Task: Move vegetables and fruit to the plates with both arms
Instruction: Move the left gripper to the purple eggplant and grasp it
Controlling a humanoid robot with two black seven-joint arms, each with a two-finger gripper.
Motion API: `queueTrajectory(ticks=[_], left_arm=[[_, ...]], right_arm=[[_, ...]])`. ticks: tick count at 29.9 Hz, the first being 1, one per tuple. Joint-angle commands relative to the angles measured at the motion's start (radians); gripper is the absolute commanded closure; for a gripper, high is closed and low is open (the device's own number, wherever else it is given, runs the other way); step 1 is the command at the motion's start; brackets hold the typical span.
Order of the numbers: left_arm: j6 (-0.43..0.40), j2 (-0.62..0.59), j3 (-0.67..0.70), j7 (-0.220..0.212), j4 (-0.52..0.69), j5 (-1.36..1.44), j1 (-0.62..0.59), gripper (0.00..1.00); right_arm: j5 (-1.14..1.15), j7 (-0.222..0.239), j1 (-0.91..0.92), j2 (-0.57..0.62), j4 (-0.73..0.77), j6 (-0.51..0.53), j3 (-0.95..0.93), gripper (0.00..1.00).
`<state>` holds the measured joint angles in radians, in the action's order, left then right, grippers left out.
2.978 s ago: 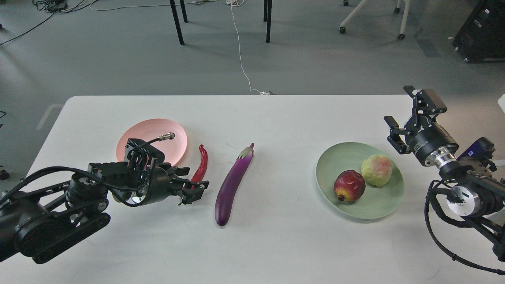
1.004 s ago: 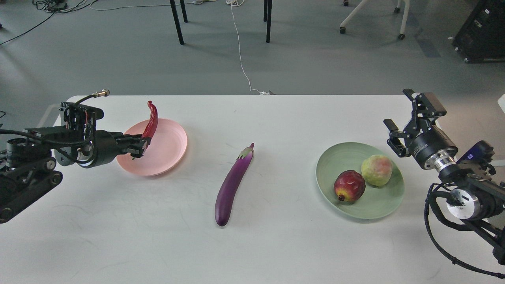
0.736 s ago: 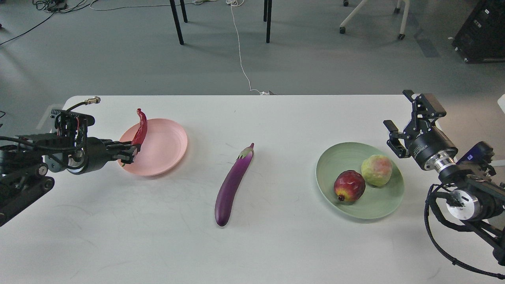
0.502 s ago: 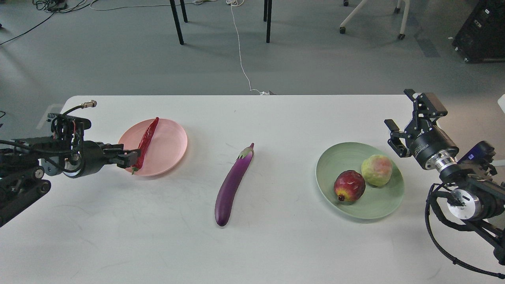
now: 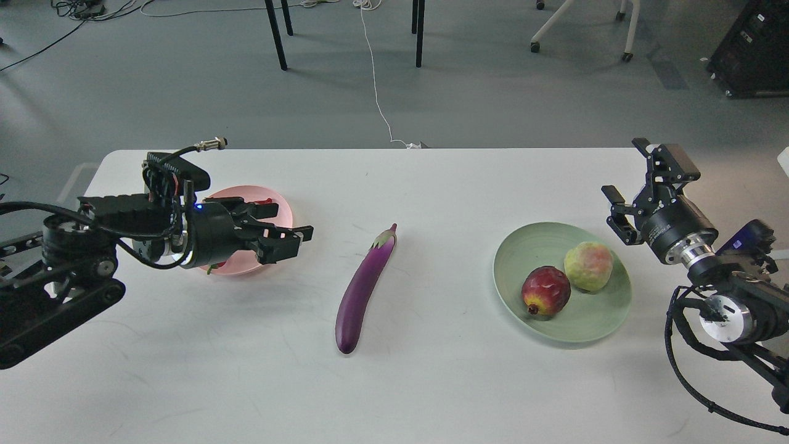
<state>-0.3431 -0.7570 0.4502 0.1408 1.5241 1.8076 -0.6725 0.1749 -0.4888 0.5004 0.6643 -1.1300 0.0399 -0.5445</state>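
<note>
The red chili pepper [image 5: 265, 201] lies on the pink plate [image 5: 281, 217], mostly hidden under my left arm. My left gripper [image 5: 294, 237] is open and empty, over the plate's right edge. The purple eggplant [image 5: 362, 290] lies on the white table [image 5: 431, 382] at the middle, to the right of that gripper. The green plate [image 5: 510, 271] at the right holds the dark red fruit [image 5: 546, 290] and the yellow-green fruit [image 5: 588, 265]. My right gripper [image 5: 625, 169] is open and empty, raised beyond the green plate's far right rim.
The table's far edge runs behind both plates. Beyond it is grey floor with chair legs [image 5: 277, 37] and a white cable [image 5: 376, 86]. A black case [image 5: 752, 49] stands at the far right.
My left gripper lifted the chili from the table, carried it to the pink plate and let it go there. It then opened and rose above the plate. The right arm barely moved.
</note>
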Motion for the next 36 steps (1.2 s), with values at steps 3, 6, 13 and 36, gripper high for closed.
queueTrajectory(ticks=[3,6,13,36], left_arm=[[0.010,0.060,-0.077,-0.046,0.001,0.013,0.036,0.16],[0.015,0.085,-0.097,-0.066,-0.012,0.015,0.050,0.16],[0.015,0.156,-0.099,-0.076,-0.065,0.013,0.056,0.16],[0.004,0.257,-0.100,-0.090,-0.145,0.015,0.083,0.17]], right_arm=[[0.000,0.000,-0.002,0.003,0.001,0.000,0.001,0.01],[0.000,0.000,-0.002,0.003,0.002,0.000,0.001,0.01],[0.003,0.000,-0.006,0.001,0.007,0.000,0.003,0.01],[0.003,0.000,-0.016,0.003,0.009,0.000,0.001,0.01]])
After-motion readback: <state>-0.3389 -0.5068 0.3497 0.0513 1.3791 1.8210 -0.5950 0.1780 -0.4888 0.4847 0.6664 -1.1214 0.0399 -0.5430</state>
